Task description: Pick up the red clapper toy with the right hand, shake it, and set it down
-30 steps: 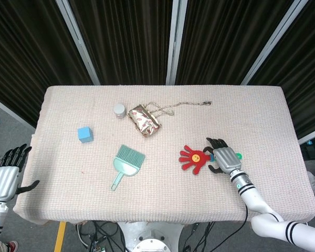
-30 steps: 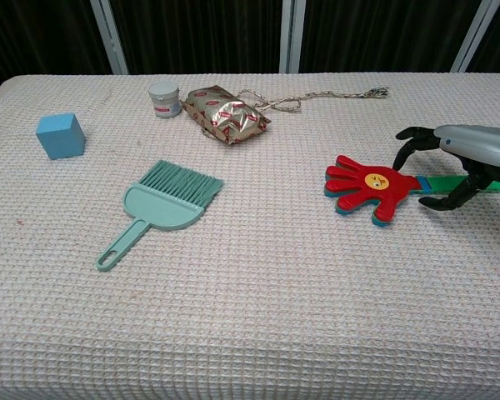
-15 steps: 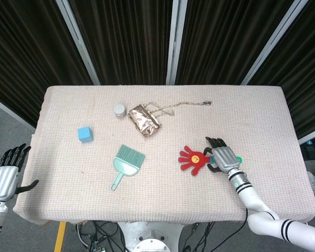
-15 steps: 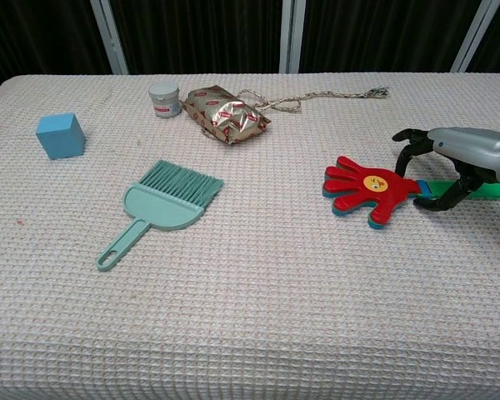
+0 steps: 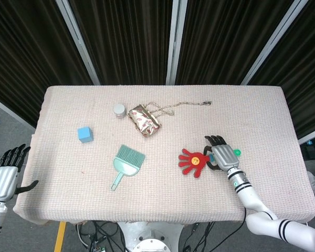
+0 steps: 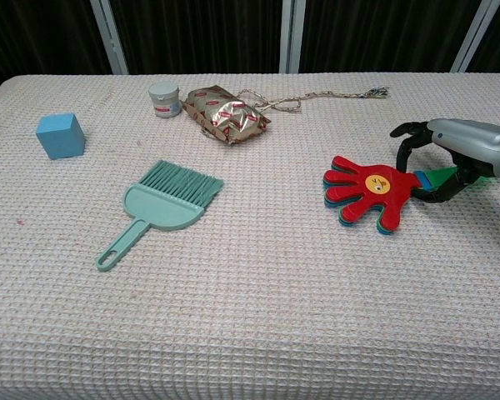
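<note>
Compared with a second ago, you are closing your right hand on the red clapper toy (image 6: 365,195): its hand-shaped paddles are turning slightly on the cloth in the chest view and fanning apart, where before they were lying flat. Your right hand (image 6: 450,155) is wrapping its dark fingers (image 6: 407,138) around the green handle end, pinching it between thumb and fingers. Head view is showing the same right hand (image 5: 222,155) gripping just right of the clapper (image 5: 193,160), near the right front part of the table (image 5: 262,115). Your left hand (image 5: 4,176) is hanging off the left edge of the table with fingers spread, holding nothing, well apart from everything. Nothing else is shifting: blue cube (image 6: 61,135) at far left, teal dustpan brush (image 6: 160,204) in the middle, small white jar (image 6: 164,98) just beside the foil snack bag (image 6: 228,114) at the back, and a thin chain (image 6: 317,96) trailing right from the bag.
</note>
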